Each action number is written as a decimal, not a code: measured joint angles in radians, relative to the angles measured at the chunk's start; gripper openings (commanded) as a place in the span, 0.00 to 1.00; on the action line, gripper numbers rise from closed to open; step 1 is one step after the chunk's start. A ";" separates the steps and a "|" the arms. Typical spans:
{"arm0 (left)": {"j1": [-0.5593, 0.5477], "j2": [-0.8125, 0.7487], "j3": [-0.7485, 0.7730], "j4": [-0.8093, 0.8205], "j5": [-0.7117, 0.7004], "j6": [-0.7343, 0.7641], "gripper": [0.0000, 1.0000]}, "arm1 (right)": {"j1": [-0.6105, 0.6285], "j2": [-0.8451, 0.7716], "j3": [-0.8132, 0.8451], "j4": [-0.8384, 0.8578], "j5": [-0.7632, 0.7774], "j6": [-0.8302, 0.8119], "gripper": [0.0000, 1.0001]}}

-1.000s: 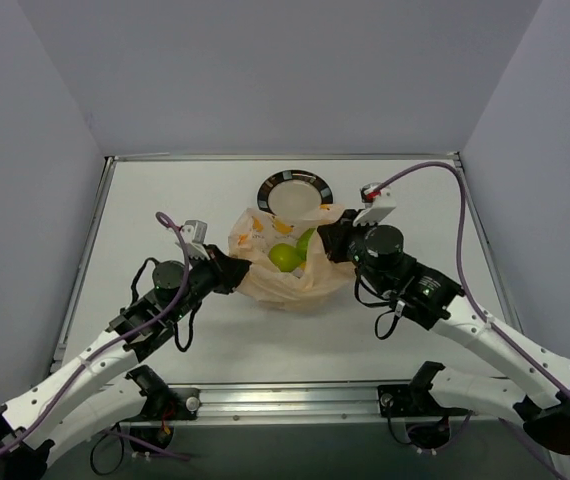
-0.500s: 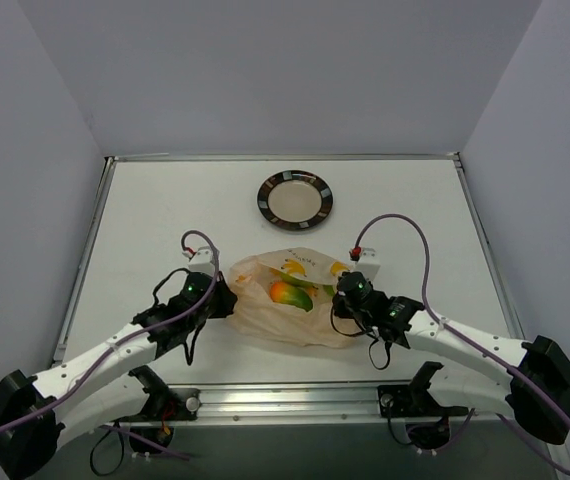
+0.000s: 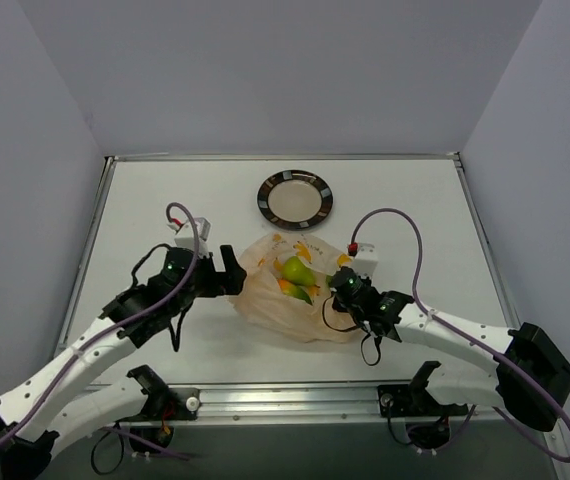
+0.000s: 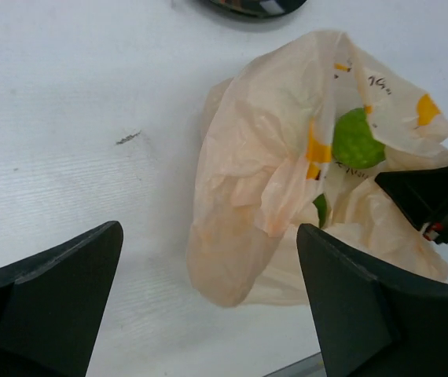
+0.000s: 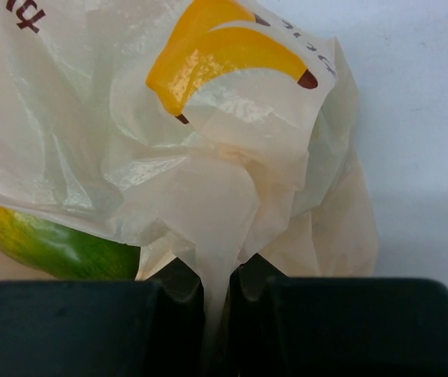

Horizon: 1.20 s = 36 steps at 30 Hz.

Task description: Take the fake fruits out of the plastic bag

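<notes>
- The bag (image 3: 265,300) lies on the tabletop (image 3: 155,210), just in front of the plate (image 3: 295,199), with the fruits (image 3: 298,272) showing at its mouth.
- The right end effector (image 5: 216,292), at the bag's right edge, is pressed together on a fold of film. A hard pull could tear the thin film or let it slip free.
- The left end effector (image 3: 231,272), spread wide beside the bag's left side, holds nothing. Reaching in, it could snag loose film instead of fruit.
- The bag is crinkly, translucent peach plastic. The fruits look glossy, rounded and hard, so they are likely to roll.
</notes>
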 measured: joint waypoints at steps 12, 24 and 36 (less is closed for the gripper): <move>-0.077 -0.096 0.249 -0.234 0.132 -0.005 0.44 | 0.000 0.005 0.004 0.002 0.017 -0.028 0.02; -0.249 0.267 0.159 -0.013 -0.010 -0.052 0.84 | -0.001 0.002 0.001 0.053 -0.012 -0.068 0.02; -0.249 0.486 -0.055 0.284 -0.121 -0.093 0.25 | -0.040 0.006 -0.019 0.098 -0.045 -0.087 0.02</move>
